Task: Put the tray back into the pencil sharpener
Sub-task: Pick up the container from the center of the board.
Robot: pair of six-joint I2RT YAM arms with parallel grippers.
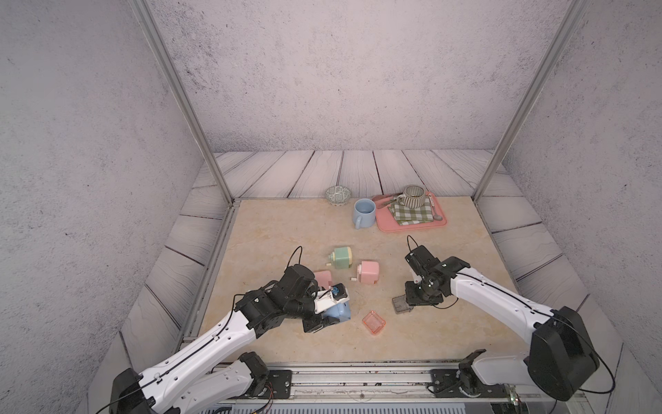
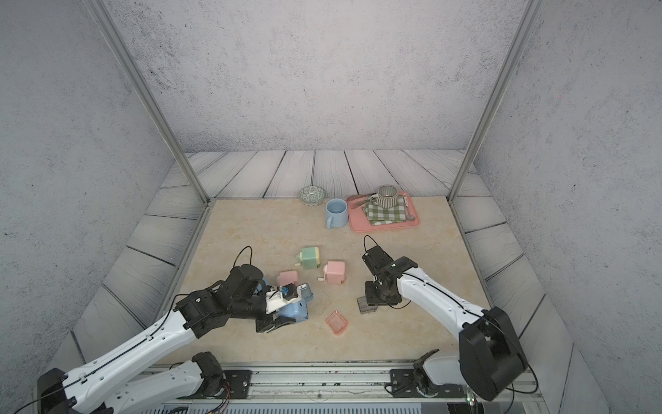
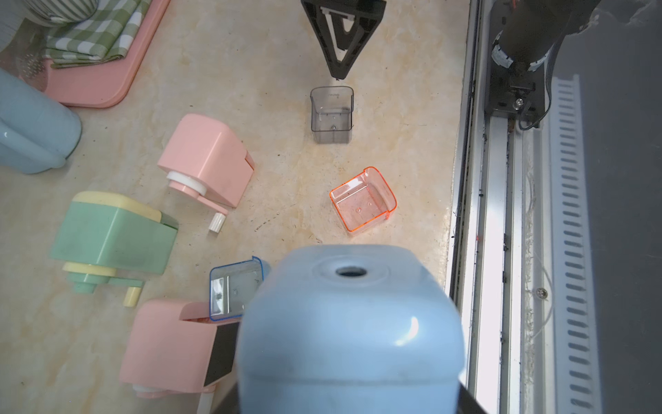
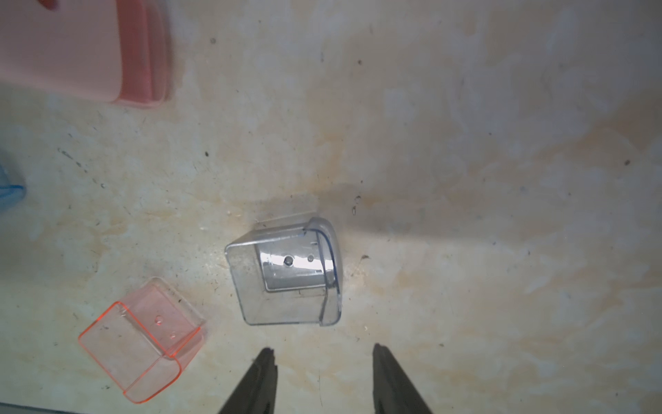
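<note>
Pinched blue sharpener (image 3: 351,329) in left gripper (image 1: 327,315). Hovered right gripper (image 4: 322,347) above grey tray (image 4: 283,279), jaws spread, no contact. Spotted tray on table (image 1: 286,233), 3 o'clock of sharpener. Judged step: tray pickup. Needed next: descend, close on tray wall.

The sharpener (image 3: 351,322) is pale blue, the grey tray (image 3: 331,118) and orange tray (image 3: 361,199) clear, the cloth (image 3: 89,39) green-checked.

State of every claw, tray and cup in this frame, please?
Left claw: shut on the blue sharpener.
Right claw: open, holding nothing.
Grey tray: loose on the table, empty.
Orange tray: loose on the table, empty.
Blue tray: loose beside a pink sharpener.
Blue mug: upright, empty.
</note>
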